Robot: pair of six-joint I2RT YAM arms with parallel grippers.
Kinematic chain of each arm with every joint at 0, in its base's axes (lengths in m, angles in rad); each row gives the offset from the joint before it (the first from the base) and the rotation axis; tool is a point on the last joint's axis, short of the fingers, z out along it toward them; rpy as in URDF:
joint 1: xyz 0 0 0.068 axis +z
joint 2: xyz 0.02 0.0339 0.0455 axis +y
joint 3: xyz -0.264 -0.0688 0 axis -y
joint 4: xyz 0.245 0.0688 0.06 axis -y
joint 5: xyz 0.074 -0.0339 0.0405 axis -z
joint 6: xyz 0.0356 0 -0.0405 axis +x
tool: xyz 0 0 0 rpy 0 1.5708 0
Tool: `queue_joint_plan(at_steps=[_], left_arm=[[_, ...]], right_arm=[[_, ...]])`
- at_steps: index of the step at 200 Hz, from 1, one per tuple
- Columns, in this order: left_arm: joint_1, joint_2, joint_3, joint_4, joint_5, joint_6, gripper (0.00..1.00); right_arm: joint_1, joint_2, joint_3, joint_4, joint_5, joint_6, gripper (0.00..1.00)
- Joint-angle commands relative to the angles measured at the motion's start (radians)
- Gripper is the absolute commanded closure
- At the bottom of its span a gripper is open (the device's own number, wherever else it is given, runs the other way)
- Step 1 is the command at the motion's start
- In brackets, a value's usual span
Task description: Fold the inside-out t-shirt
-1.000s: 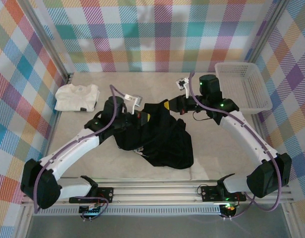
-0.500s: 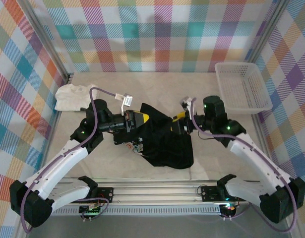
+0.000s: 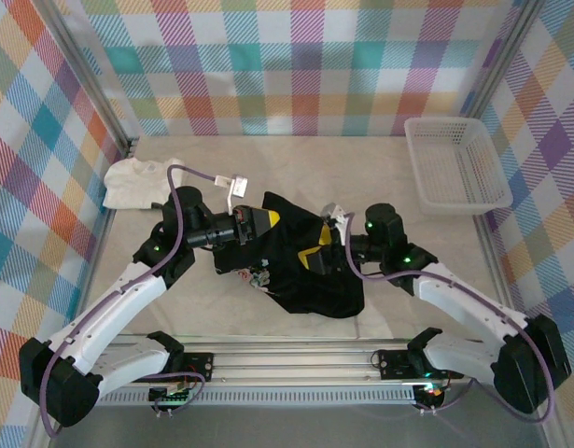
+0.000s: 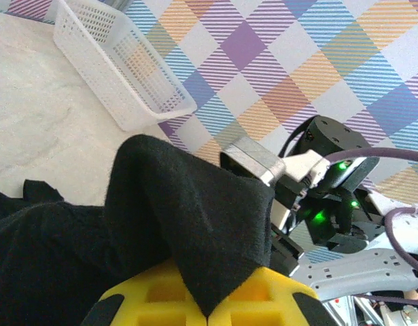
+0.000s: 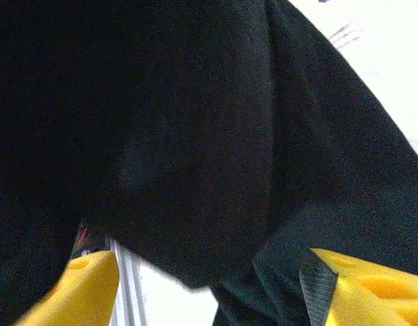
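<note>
Black inside-out t-shirt sits bunched mid-counter, directly between my two grippers. Its long axis runs diagonally from far-left to near-right, and the bulk drops toward the near edge. Left gripper is at the far-left end, clamped on a fold that stands up out of the yellow fingers in the left wrist view. Right gripper is over the middle of the heap, closer to the bulk. Its fingers stand wide apart with cloth draped across the gap, so I see no pinch there. Can't make out collar, sleeves or hem, just one dark lump. White folded garment and basket are well apart from it.
</note>
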Motion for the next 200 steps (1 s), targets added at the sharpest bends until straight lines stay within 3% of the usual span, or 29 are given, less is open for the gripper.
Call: queue_joint_plan(at_steps=[1, 20, 40, 58, 73, 107, 128, 153, 200], left_arm=[[0.011, -0.027, 0.024, -0.003, -0.008, -0.007, 1.00], [0.028, -0.044, 0.023, -0.024, -0.027, -0.008, 1.00], [0.074, -0.061, 0.024, -0.072, -0.097, -0.034, 1.00], [0.112, -0.053, 0.031, -0.136, -0.152, -0.034, 1.00], [0.114, -0.041, 0.050, -0.217, -0.209, 0.020, 0.92], [0.103, -0.027, 0.095, -0.363, -0.277, 0.129, 0.61], [0.066, -0.047, 0.119, -0.458, -0.382, 0.211, 0.49], [0.008, -0.103, 0.101, -0.473, -0.425, 0.262, 0.44], [-0.071, -0.047, 0.078, -0.395, -0.318, 0.257, 0.43]], right_arm=[[0.007, 0.066, 0.064, 0.205, -0.023, 0.069, 0.48], [-0.008, 0.080, 0.095, 0.195, -0.104, 0.071, 0.85], [-0.055, 0.065, 0.069, 0.275, -0.295, 0.122, 0.99], [-0.094, 0.060, 0.045, 0.368, -0.420, 0.187, 1.00], [-0.098, 0.066, 0.051, 0.401, -0.472, 0.213, 1.00], [-0.099, 0.106, 0.081, 0.425, -0.484, 0.243, 1.00], [-0.099, 0.128, 0.100, 0.410, -0.480, 0.236, 1.00], [-0.099, 0.148, 0.117, 0.391, -0.465, 0.229, 1.00], [-0.098, 0.152, 0.135, 0.355, -0.465, 0.207, 1.00]])
